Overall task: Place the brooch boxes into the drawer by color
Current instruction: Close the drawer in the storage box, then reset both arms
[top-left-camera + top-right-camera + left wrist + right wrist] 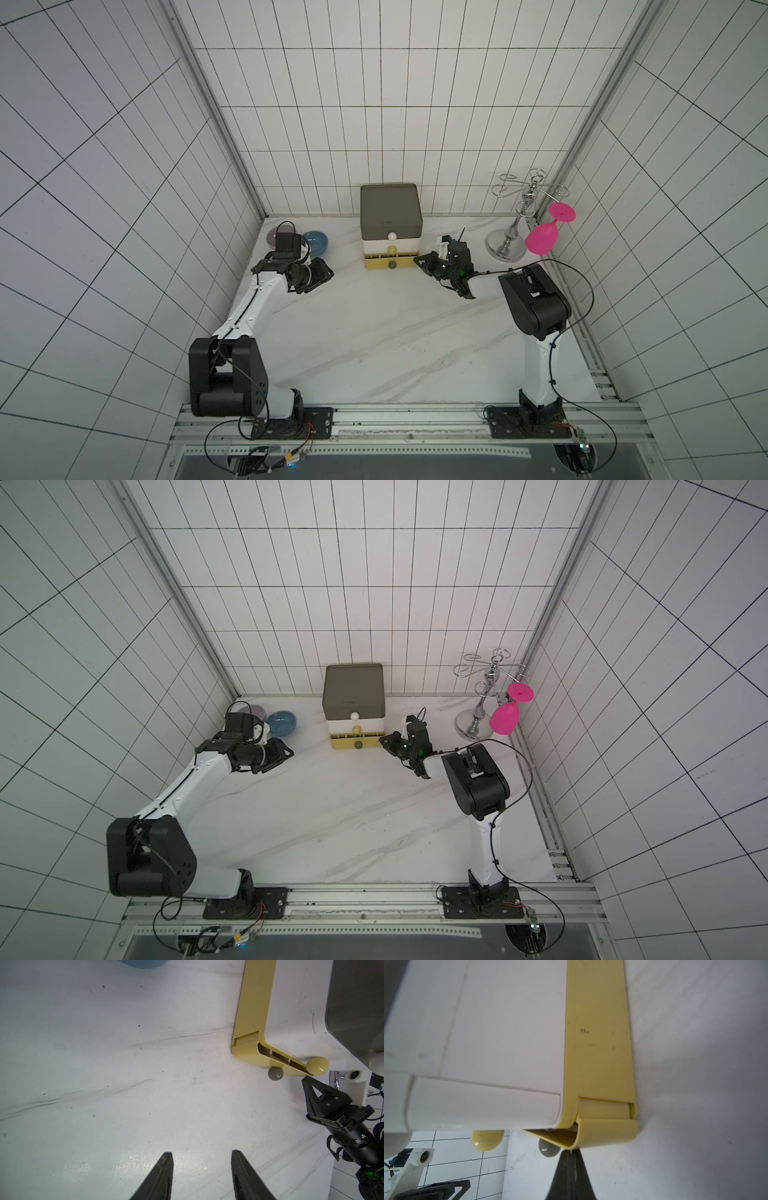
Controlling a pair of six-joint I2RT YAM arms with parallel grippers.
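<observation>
The drawer (390, 226) is standing at the back of the table (374, 332), against the wall. Its yellow bottom tier (608, 1132) is sitting slightly pulled out, leaving a narrow gap under the white tier (483, 1103). No brooch boxes are lying in the open in any view. Something brownish is showing in that gap, but it is too narrow to say whether it is one of them.

The right gripper (571, 1152), jaws pressed together, is touching the front of the yellow bottom tier near its corner, just beside the grey knob (549, 1149). This is looking like the closing step, pushing that tier home. The next move is calling for a straight, level push toward the wall, so the chest is not twisting or skidding.

The left gripper (201, 1152) is hovering, jaws parted and empty, over bare table near the drawer's other side, well placed for bracing it.
</observation>
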